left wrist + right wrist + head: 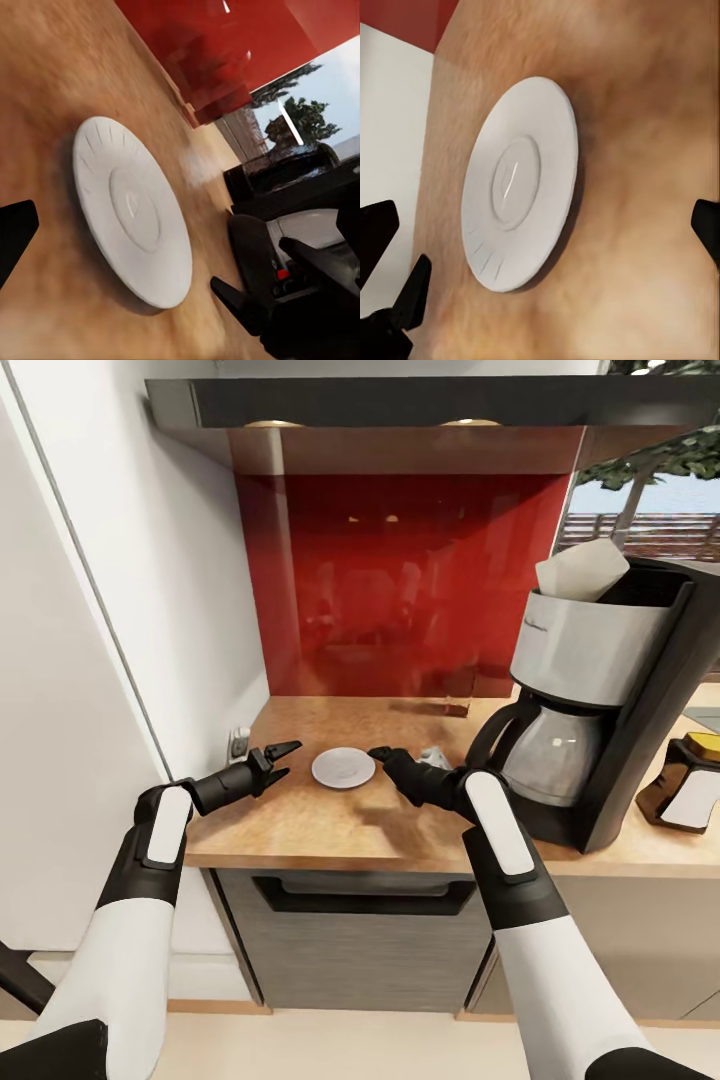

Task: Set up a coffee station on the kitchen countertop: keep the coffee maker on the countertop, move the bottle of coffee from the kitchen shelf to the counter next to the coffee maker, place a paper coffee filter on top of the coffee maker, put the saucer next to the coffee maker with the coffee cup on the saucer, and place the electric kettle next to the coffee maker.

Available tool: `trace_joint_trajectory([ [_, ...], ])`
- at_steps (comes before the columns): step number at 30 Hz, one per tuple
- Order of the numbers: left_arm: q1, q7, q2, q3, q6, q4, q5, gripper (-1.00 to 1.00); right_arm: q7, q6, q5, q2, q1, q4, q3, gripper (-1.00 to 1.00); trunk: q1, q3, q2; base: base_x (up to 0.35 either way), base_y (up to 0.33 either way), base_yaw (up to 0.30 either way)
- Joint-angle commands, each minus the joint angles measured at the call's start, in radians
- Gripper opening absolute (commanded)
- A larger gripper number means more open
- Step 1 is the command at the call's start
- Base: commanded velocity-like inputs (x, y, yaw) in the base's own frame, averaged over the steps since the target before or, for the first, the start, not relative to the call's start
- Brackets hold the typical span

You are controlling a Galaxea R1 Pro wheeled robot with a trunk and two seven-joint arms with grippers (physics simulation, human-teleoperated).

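The white saucer (343, 767) (131, 210) (521, 191) lies flat and bare on the kitchen countertop (330, 825). My left gripper (284, 757) hovers open just left of it. My right gripper (383, 756) is open just right of it, its fingers (376, 229) spread wide. The coffee maker (600, 690) stands at the right with the paper coffee filter (583, 570) sticking out of its top. The bottle of coffee (688, 785) leans on the counter right of the machine. A small pale object (436, 757) sits half hidden behind my right wrist. The coffee cup and electric kettle are out of view.
A red glossy backsplash (400, 580) rises behind the counter, under a dark shelf (400, 405). A white wall with a socket (238, 743) closes the left side. Grey drawer fronts (350, 940) sit below the counter edge.
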Motion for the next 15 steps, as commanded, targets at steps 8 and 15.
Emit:
trace_joint_trajectory([
  [8,-0.013,-0.068,-0.001,0.005,0.005,0.09,-0.008,1.0,-0.011,0.0,-0.011,0.001,-0.001,0.009,0.003,1.0,0.0,-0.001,0.0,0.002,0.0,0.0],
  [15,-0.013,-0.074,-0.001,0.005,0.005,0.103,-0.008,1.0,-0.011,0.0,-0.011,0.002,-0.001,0.009,0.004,1.0,0.0,-0.001,0.0,0.0,0.0,0.0],
])
